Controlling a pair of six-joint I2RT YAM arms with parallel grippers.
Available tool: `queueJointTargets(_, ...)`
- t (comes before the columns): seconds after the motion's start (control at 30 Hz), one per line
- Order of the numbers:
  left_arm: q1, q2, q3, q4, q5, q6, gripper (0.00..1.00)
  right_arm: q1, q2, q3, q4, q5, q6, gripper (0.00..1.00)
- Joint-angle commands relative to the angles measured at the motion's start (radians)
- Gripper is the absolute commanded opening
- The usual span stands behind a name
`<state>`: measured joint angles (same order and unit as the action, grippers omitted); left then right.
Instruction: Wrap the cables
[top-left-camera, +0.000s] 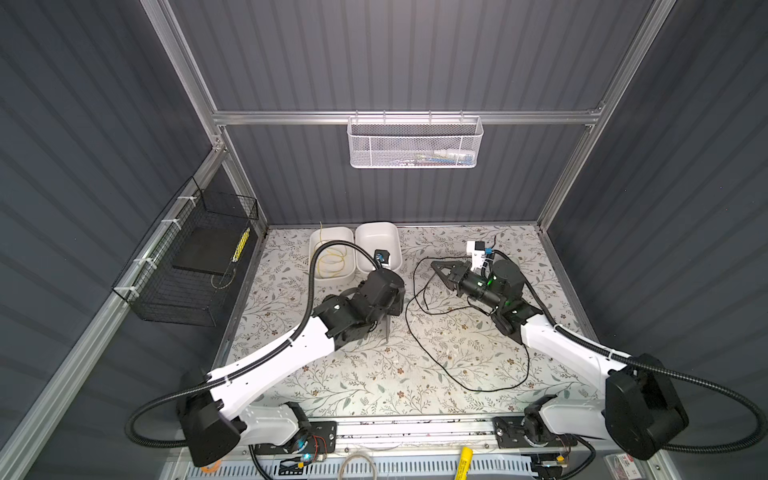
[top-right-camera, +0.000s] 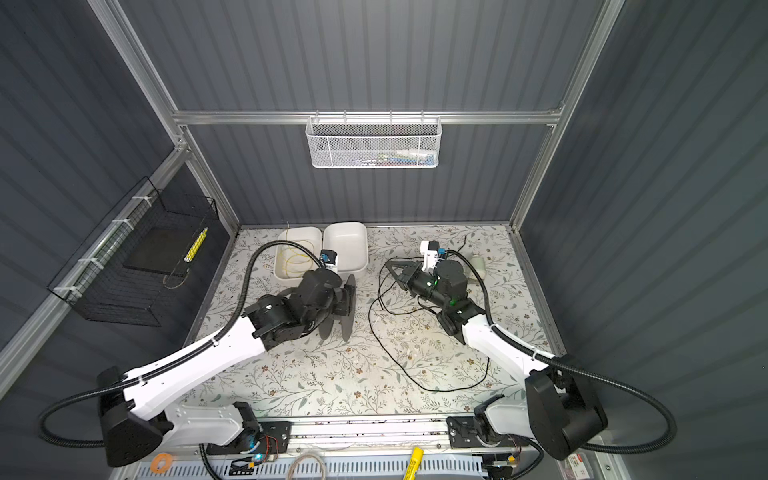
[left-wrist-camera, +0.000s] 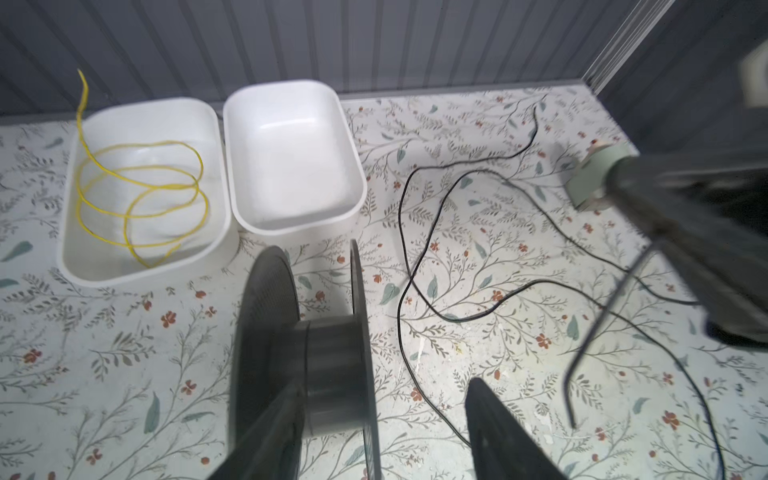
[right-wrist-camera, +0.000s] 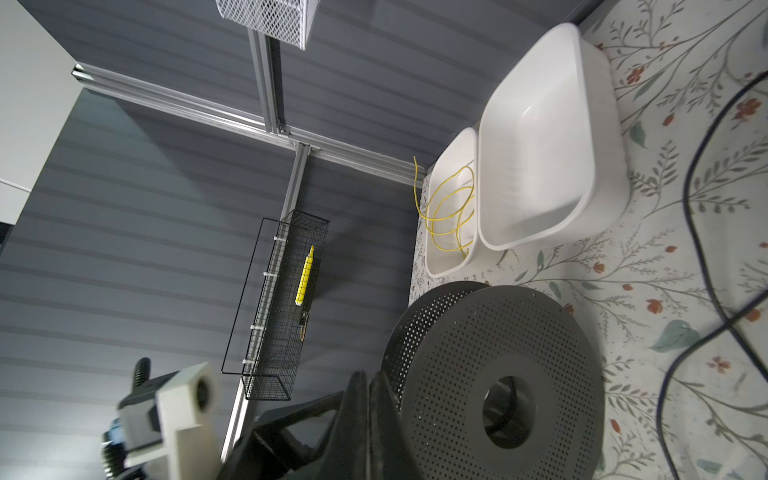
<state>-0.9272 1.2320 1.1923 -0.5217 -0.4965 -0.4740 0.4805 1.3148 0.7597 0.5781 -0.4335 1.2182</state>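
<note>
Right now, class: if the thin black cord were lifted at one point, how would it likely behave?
Probably floppy: the black cord lies in loose, uneven loops on the floral mat. Likely light, being so thin. It may snag itself, since strands cross beside the right pincer.

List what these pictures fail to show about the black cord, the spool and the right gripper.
- Whether the right gripper pinches the black cord: too small in both top views, blurred in the left wrist view.
- Cord's path under the right arm: covered by it in both top views.
- The spool: lower part cut off by the left wrist view's edge.
- The white mesh basket: contents too small.
</note>
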Motion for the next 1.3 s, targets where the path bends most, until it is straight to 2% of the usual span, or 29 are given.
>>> queueJointTargets(0.0,0.044,-0.077,-0.015,-0.080,0.033,0.041,0.64,0.041,0.035,0.078,0.033,-0.005,-0.016,0.00)
queueJointTargets(0.13,0.267,-0.210,-0.173,0.003,0.334,0.004,0.62,0.102,0.103,0.164,0.042,-0.001,-0.014,0.00)
queueJointTargets(0.2,0.334,-0.262,-0.269,0.091,0.482,-0.018,0.64,0.146,0.148,0.212,0.055,0.008,-0.012,0.00)
queueJointTargets(0.33,0.359,-0.340,-0.371,0.161,0.558,-0.049,0.65,0.218,0.276,0.308,0.056,0.028,-0.005,0.00)
queueJointTargets(0.53,0.399,-0.387,-0.420,0.228,0.689,-0.085,0.66,0.242,0.437,0.426,0.024,0.022,-0.021,0.00)
queueJointTargets(0.7,0.413,-0.368,-0.498,0.316,0.739,-0.104,0.67,0.249,0.500,0.455,0.023,0.001,-0.019,0.00)
queueJointTargets(0.9,0.423,-0.346,-0.554,0.373,0.681,-0.094,0.65,0.260,0.515,0.442,0.026,-0.003,-0.017,0.00)
queueJointTargets(1.07,0.429,-0.278,-0.576,0.498,0.719,-0.117,0.63,0.264,0.517,0.426,0.034,-0.001,-0.013,0.00)
queueJointTargets(1.27,0.430,-0.221,-0.572,0.543,0.701,-0.111,0.54,0.265,0.515,0.409,0.059,-0.007,0.007,0.00)
